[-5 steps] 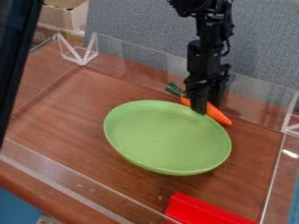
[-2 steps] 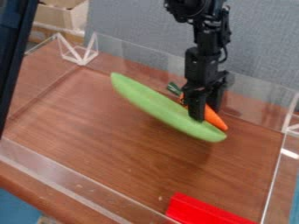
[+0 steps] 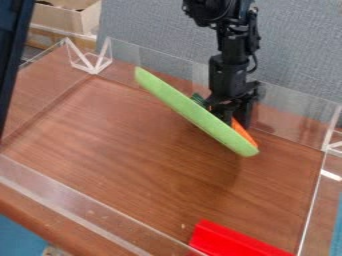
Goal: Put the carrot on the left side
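Observation:
The carrot [image 3: 242, 133] is at the back right of the table, and only a bit of its orange body shows past the green plate [image 3: 187, 105]. The plate stands tilted steeply on edge, its high end at the upper left and its low end beside the carrot. The black gripper [image 3: 230, 112] comes straight down from above, with its fingers closed on the carrot. The tilted plate hides the fingertips.
Clear plastic walls [image 3: 160, 62] fence the wooden table on all sides. A flat red block [image 3: 241, 240] lies at the front right edge. Bare wood [image 3: 107, 150] stretches left of the plate.
The green plate has tipped from lying flat up onto its edge and now rises steeply toward the upper left. The gripper and the carrot have barely moved.

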Tool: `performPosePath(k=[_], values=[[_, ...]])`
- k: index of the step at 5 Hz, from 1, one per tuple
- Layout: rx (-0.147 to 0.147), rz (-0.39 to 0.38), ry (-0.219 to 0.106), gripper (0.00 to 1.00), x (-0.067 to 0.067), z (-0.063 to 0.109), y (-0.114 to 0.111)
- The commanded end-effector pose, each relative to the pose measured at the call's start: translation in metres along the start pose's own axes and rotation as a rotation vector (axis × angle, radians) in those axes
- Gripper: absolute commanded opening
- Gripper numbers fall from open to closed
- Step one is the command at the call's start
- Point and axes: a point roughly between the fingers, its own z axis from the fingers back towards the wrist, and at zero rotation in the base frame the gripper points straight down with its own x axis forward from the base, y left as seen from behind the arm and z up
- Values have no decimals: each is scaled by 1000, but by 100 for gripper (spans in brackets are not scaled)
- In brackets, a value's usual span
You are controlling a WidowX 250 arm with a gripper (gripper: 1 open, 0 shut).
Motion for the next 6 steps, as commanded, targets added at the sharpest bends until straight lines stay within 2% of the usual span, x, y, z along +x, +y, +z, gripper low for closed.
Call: performPosePath(k=[1,2,3,5,6], values=[[-13,21,15,0,2,20,13],[-16,36,35,0,-4,34,18],[-24,62,45,0,1,34,23],[-35,59,72,0,7,65,47],[-33,59,69,0,9,70,56]])
